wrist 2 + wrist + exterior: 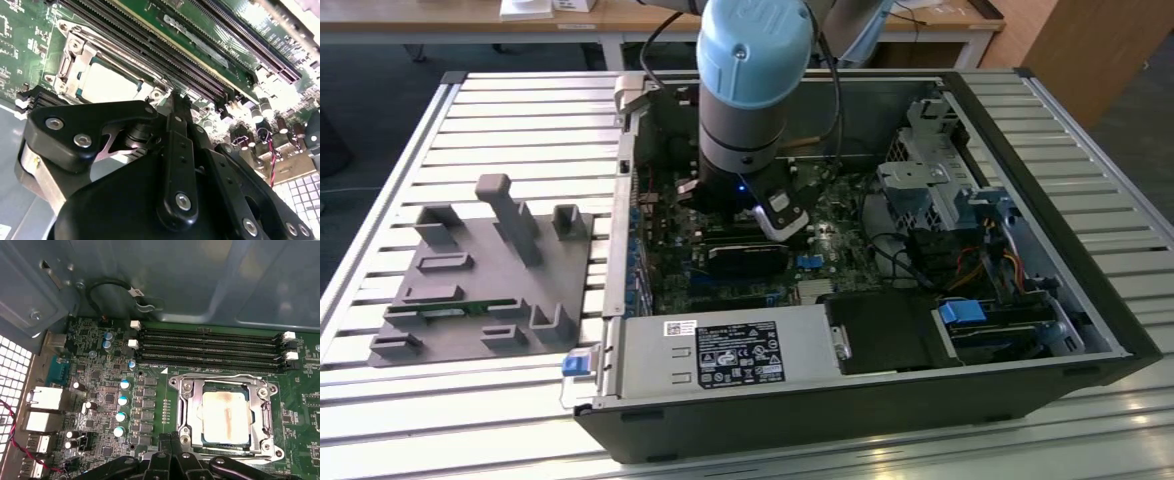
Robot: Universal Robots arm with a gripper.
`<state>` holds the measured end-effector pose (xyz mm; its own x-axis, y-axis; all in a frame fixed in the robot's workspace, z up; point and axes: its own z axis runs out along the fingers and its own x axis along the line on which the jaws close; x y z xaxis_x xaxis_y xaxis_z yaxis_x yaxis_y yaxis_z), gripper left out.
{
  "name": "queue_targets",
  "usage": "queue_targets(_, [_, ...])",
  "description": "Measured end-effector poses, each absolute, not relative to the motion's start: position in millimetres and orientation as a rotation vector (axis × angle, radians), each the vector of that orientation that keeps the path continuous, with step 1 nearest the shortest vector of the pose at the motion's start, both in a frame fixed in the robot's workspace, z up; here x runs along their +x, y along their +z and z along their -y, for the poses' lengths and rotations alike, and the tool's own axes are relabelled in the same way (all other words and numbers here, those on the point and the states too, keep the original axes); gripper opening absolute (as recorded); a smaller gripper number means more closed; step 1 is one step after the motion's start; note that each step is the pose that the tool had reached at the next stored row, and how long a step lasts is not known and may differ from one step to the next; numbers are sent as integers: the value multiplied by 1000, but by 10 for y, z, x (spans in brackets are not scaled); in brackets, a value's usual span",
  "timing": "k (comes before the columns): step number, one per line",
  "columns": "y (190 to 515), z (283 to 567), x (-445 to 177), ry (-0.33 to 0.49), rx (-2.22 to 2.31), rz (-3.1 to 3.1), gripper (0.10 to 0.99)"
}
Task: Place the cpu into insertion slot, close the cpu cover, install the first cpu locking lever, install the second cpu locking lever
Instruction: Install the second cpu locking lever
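Silver square cpu cover (226, 415) frames the dull metal cpu (225, 411).

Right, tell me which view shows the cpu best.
The first wrist view: the cpu lies face-on, its whole top framed by the cpu cover. The second wrist view shows the chip obliquely, just beyond the pincer. In the exterior view the arm blocks that spot.

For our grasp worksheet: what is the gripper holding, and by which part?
Cannot be told: the black gripper sits beside the covered silver-grey square cpu.
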<state>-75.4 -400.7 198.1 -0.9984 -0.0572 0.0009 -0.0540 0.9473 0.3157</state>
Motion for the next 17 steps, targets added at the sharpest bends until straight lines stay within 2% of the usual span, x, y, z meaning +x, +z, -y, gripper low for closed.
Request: queue_targets(17, [2159,4007,-754,-501,88,3090,106])
